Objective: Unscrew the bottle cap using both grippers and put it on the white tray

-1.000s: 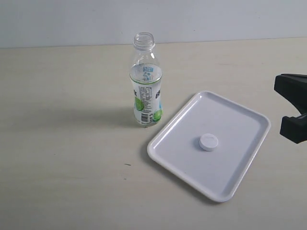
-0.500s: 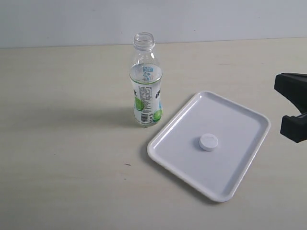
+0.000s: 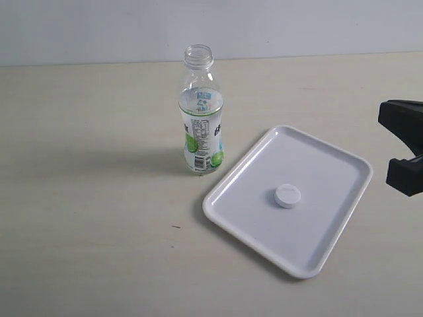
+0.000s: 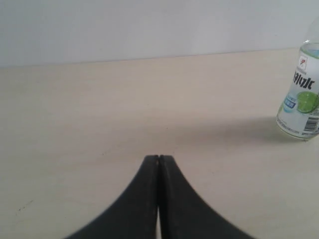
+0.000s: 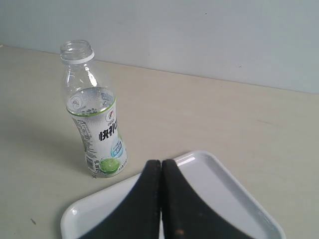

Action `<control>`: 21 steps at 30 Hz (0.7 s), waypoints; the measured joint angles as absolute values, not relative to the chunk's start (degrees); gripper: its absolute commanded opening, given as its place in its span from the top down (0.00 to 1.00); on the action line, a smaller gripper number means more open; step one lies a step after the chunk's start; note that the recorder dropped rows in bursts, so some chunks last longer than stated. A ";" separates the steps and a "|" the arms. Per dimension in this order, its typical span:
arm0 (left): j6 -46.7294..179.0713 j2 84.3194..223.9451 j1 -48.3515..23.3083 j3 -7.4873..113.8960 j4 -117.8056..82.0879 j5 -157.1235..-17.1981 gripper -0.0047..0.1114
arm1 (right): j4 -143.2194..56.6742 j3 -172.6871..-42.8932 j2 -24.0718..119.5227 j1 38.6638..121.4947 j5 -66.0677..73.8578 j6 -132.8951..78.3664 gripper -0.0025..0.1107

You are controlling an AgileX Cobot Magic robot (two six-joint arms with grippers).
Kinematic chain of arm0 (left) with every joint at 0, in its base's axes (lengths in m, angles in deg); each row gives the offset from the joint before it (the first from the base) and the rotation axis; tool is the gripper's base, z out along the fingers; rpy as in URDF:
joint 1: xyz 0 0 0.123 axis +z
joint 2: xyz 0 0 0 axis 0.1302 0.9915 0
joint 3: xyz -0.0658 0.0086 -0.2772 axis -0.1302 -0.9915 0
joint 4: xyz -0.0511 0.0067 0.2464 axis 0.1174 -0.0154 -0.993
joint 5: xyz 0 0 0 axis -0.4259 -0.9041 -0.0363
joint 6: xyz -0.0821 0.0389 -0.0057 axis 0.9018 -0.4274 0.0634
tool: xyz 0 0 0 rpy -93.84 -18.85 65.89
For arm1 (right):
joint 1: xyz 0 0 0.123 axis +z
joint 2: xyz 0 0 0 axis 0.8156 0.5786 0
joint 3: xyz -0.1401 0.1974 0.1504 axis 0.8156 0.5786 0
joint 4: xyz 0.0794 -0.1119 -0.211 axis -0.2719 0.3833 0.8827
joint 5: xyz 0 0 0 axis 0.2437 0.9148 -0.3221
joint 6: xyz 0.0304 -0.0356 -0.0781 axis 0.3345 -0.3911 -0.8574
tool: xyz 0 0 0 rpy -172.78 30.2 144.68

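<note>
The bottle (image 3: 201, 125) stands upright on the table with its neck open and no cap on it. The white bottle cap (image 3: 288, 195) lies flat near the middle of the white tray (image 3: 330, 165), to the right of the bottle. My right gripper (image 5: 161, 162) is shut and empty, raised to the right of the tray (image 5: 219, 184) and facing the bottle (image 5: 97, 129); its fingers hide the cap in that view. My left gripper (image 4: 159, 157) is shut and empty over bare table, well away from the bottle (image 4: 300, 99). It is outside the exterior view.
Black parts of the right arm (image 3: 403, 119) reach in at the right edge of the exterior view, just beyond the tray's far corner. The beige table (image 3: 86, 198) ends at a pale wall (image 3: 99, 26) behind the bottle.
</note>
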State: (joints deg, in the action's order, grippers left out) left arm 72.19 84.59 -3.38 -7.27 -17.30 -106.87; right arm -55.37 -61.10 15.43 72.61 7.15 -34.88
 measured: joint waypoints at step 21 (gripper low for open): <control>72.19 84.59 -3.38 -7.27 -17.30 -107.71 0.96 | -55.37 -60.83 15.43 72.61 7.13 -34.88 0.98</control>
State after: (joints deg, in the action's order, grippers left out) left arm 72.19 84.59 -3.38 -7.27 -17.30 -107.71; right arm -55.37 -60.83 15.43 72.61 7.13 -34.88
